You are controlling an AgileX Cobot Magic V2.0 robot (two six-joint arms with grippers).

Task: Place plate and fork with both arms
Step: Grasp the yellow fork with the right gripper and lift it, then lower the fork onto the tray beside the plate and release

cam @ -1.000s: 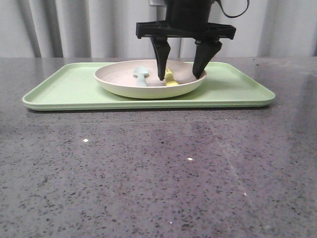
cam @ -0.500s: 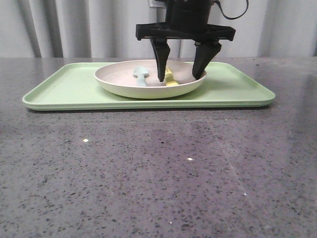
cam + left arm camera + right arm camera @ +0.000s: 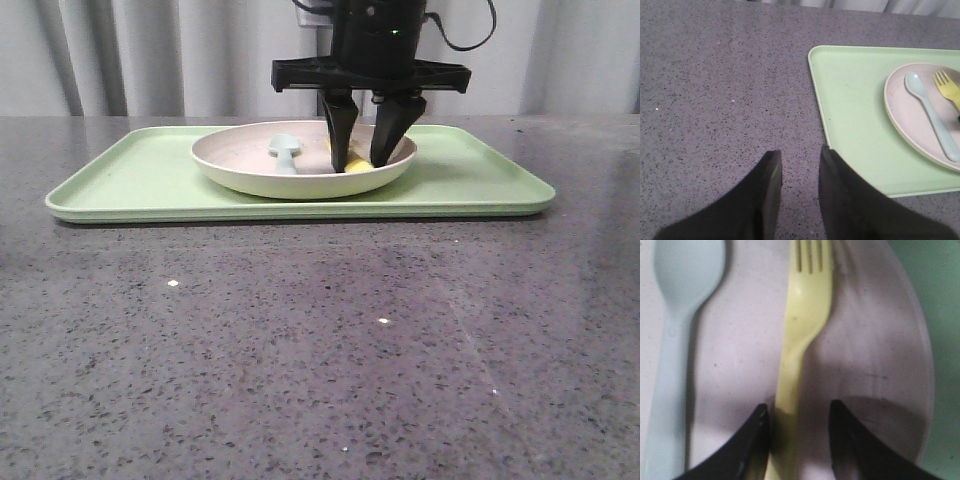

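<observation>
The plate (image 3: 300, 182) sits in the middle of the light-green tray (image 3: 130, 180), cream-pink inside. In it lies the yellow fork (image 3: 802, 315), tines away from my right gripper (image 3: 799, 412). That gripper reaches down into the plate (image 3: 875, 365) with its fingers either side of the fork's handle. One finger touches the handle, the other stands a little apart from it, so the gripper is open. From the front, the right gripper (image 3: 360, 163) hides most of the fork (image 3: 347, 162). My left gripper (image 3: 800, 155) hangs open over bare table beside the tray's corner, holding nothing.
A pale blue-grey spoon (image 3: 675, 340) lies in the plate beside the fork, parallel to it. The tray (image 3: 855, 110) lies far back on the dark speckled table (image 3: 320, 340). Grey curtains hang behind.
The right gripper's fingers have drawn much closer together around the fork's handle and dropped slightly into the plate. Plate, spoon and tray have not moved.
</observation>
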